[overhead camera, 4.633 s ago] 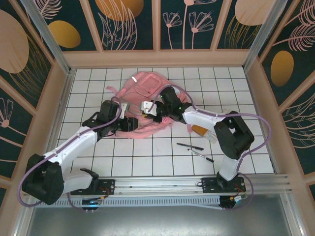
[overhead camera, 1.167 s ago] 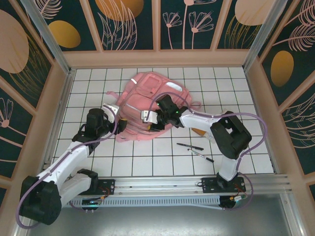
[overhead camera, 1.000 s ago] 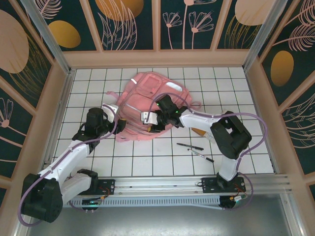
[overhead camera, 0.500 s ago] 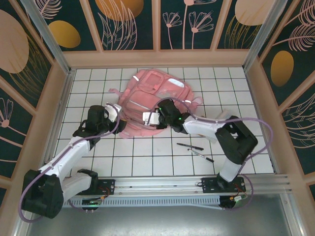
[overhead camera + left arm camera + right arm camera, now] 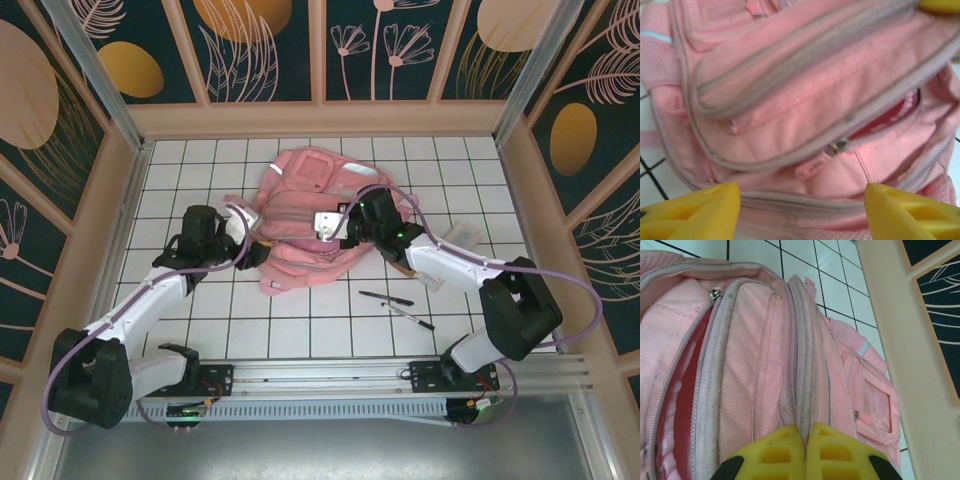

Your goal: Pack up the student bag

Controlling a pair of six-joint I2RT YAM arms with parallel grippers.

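I am clamping my right jaws fully together on a padded ridge of fabric that runs between 2 zip tracks of the student bag, with my yellow fingertips meeting around that seam. My left jaws are standing apart and gripping nothing, and their fingertips are hovering just in front of the bag's near side, one on either side of it. The bag is lying flat on the tiled surface, towards its middle and between my 2 arms. One zip is gaping partly open: the metal pull is sitting beside a slit, and red lining is showing through it. I cannot tell whether anything is lying inside. 2 pens are waiting on the surface near my right arm, well apart from the bag, so I am judging the packing as barely started. I am treating this moment as the opening step, with my right side lifting one lip of the compartment. Widening the mouth, loading the pens and closing the zip are all left to do.
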